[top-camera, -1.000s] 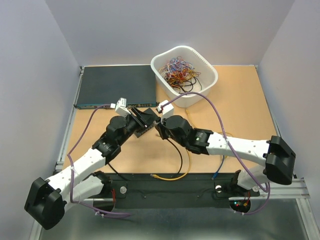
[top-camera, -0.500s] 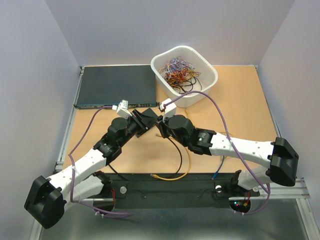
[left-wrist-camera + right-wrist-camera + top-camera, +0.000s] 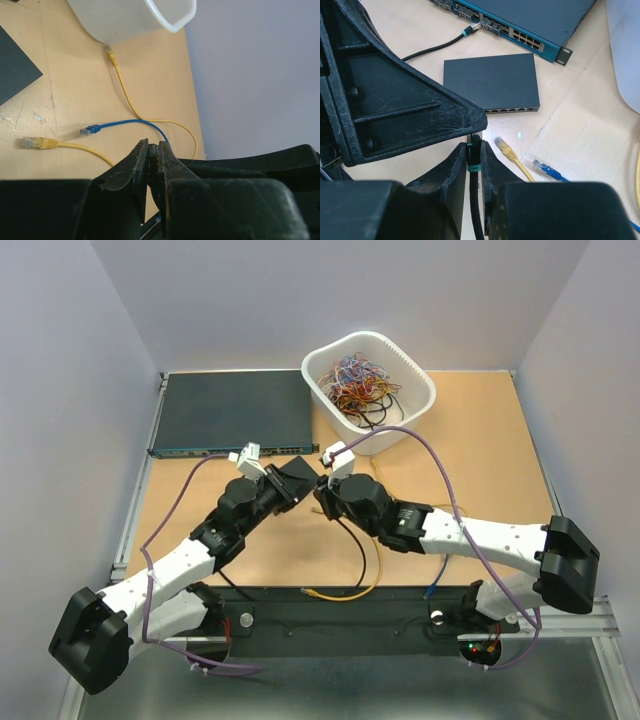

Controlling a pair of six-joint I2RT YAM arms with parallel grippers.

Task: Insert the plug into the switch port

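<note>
Plug [image 3: 473,142] with a teal ring, on the end of a black cable [image 3: 476,210], sits pinched between the fingers of the right gripper [image 3: 472,156], held above the bare desk [image 3: 480,440] near its middle. Just beyond it the small black box [image 3: 490,82] lies flat on the desk. The switch port [image 3: 511,109] is one of a row along the box edge that faces the plug; plug and port are apart.

The left gripper [image 3: 290,480] meets the right gripper almost tip to tip over the middle of the desk. Its dark body fills the left of the right wrist view, and its tip hangs just above the plug. In its own wrist view its jaws are pressed together; whether anything thin lies between them cannot be told.

Past the box, in the far left corner of the desk, lies the wide switch [image 3: 230,410] with a teal front strip, a second black cable's plug lying loose at its front. A white tub [image 3: 368,385] of tangled wires stands at the far edge, just right of the wide switch. A yellow plug [image 3: 504,147] and a blue plug [image 3: 542,166] lie loose on the desk near the box, side by side and not touching
</note>
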